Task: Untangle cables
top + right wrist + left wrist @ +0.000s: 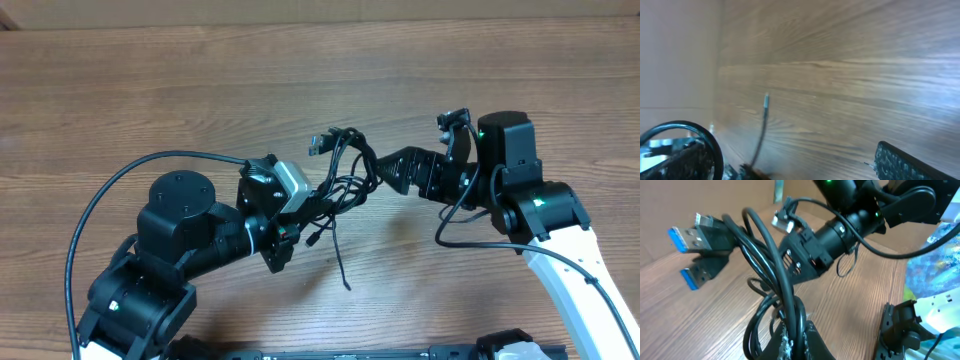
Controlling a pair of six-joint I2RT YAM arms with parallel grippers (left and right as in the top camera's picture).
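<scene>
The cables [343, 172] are a tangle of thin black cords held above the table between the two arms. My left gripper [303, 207] is shut on the bundle; in the left wrist view the cords [774, 280] rise from its jaws [796, 341]. Two plugs with blue inserts [690, 234] stick out at the upper left. One loose strand [338, 262] hangs down above the table. My right gripper [382, 170] is at the right side of the tangle with its jaws [815, 167] wide apart. A thin strand with a silvery tip [765, 102] runs past its left finger.
The wooden table [150, 90] spreads all round. The left arm's thick black wire [110, 190] loops out at the left. The right arm's wire [470, 215] hangs by its wrist. The table's near edge with the arm bases [350, 352] is at the bottom.
</scene>
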